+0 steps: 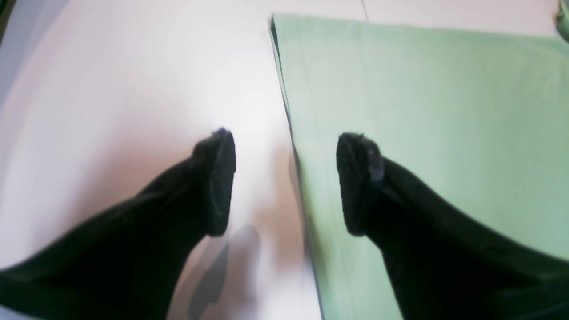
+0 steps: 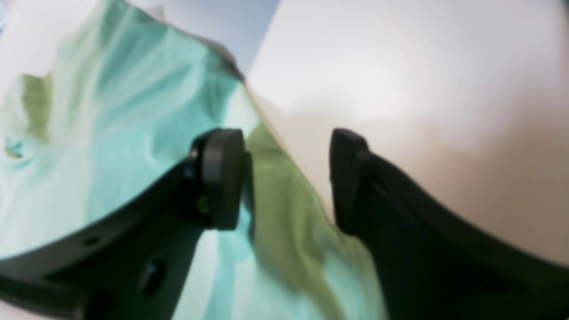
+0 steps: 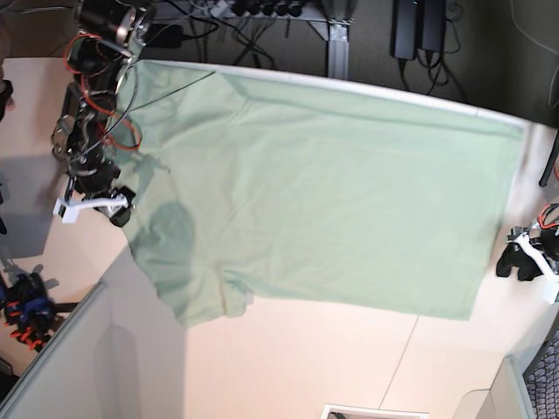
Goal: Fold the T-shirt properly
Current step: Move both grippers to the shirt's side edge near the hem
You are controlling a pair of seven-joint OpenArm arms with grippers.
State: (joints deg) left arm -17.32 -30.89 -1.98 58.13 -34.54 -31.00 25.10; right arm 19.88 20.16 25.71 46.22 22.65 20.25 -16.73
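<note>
A single pale desk [image 3: 306, 358] fills most of the base view, and on it lies one T-shirt [image 3: 332, 192], mint green, spread flat across the centre of the frame from upper left to right edge. One short sleeve juts toward the lower left of the frame; the shirt's far edge runs along the desk's upper rim, beyond which dark cables and a metal frame leg show. Two arms work the scene. The arm with the right tool [image 3: 115, 208] stands at the left edge of the base view, wrapped in red and black wiring, its tip at the shirt's left border. The left tool [image 3: 521, 260] sits at the far right edge, just off the shirt's lower right corner and apart from the cloth.

The left wrist view shows what the overhead cannot: the left tool [image 1: 284, 182] with its two dark fingers spread wide, nothing between them, one finger over bare desk and the other over the cloth, the shirt's straight edge [image 1: 289, 120] running up between them. The right wrist view, blurred, shows the right tool [image 2: 286, 178] with its fingers parted to a moderate gap, rumpled green cloth [image 2: 111, 133] filling the left half of the frame and passing beneath the gap; whether the fingers touch it cannot be told. No brand, label or writing can be read in any view.
</note>
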